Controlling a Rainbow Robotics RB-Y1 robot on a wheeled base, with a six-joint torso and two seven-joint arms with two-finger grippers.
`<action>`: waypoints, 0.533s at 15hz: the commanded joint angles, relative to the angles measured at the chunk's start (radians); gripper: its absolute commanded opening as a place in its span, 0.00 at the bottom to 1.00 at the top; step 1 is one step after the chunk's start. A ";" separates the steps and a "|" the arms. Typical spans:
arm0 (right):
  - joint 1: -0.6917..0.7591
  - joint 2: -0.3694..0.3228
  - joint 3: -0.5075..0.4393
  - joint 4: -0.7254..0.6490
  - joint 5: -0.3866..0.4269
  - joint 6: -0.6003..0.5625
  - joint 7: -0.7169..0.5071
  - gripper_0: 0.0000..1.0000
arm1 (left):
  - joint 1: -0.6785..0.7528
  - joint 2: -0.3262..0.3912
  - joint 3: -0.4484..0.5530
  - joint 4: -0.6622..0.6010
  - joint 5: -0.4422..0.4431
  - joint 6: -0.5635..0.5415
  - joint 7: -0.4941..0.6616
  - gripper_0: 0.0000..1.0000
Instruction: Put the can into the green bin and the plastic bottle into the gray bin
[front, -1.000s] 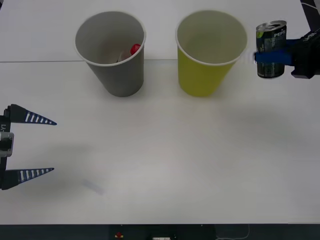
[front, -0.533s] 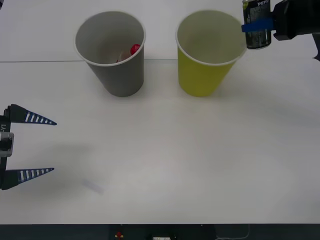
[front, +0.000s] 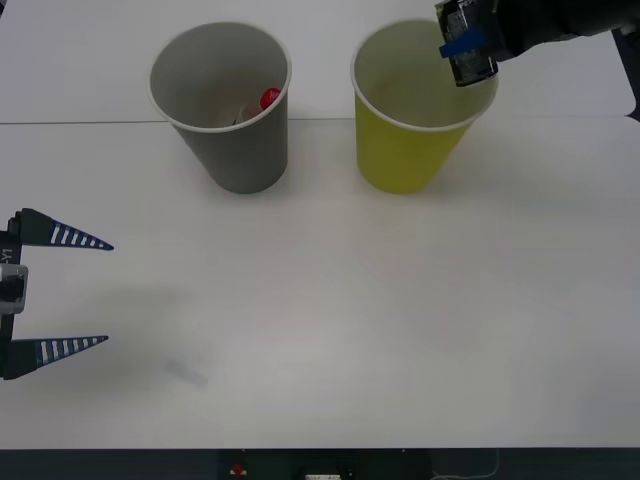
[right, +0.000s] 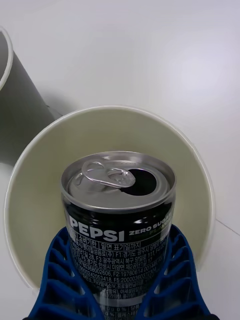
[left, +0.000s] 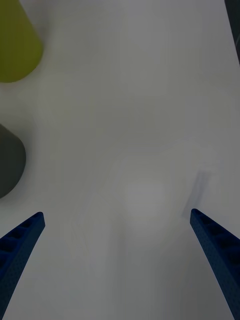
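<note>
Can (right: 119, 210): we held it clamped in our right gripper (front: 470, 45) above the green bin (front: 415, 150); release due next. Bottle (front: 268, 99) lay inside the gray bin (front: 240, 150). Left gripper (front: 80, 292) open, well apart

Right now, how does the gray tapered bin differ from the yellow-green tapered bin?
1. Colour: the gray tapered bin is gray outside; the yellow-green tapered bin is yellow-green.
2. Contents: the gray bin holds the red-capped plastic bottle; the yellow-green bin's visible inside is bare.
3. Activity: the right gripper holds the dark metal can tilted over the yellow-green bin's rim; nothing hangs over the gray bin.
Shared: both stand upright, paper-cup shaped, pale inside, white-rimmed.
</note>
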 joint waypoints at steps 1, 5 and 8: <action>-0.050 0.035 0.023 0.068 0.025 0.000 0.017 0.00 | 0.000 0.000 0.000 0.000 0.000 0.000 0.000 1.00; -0.058 0.056 0.037 0.075 0.056 0.005 0.019 0.31 | 0.000 0.000 0.000 0.000 0.000 0.000 0.000 1.00; -0.058 0.061 0.041 0.075 0.056 0.002 0.019 1.00 | 0.000 0.000 0.000 0.000 0.000 0.000 0.000 1.00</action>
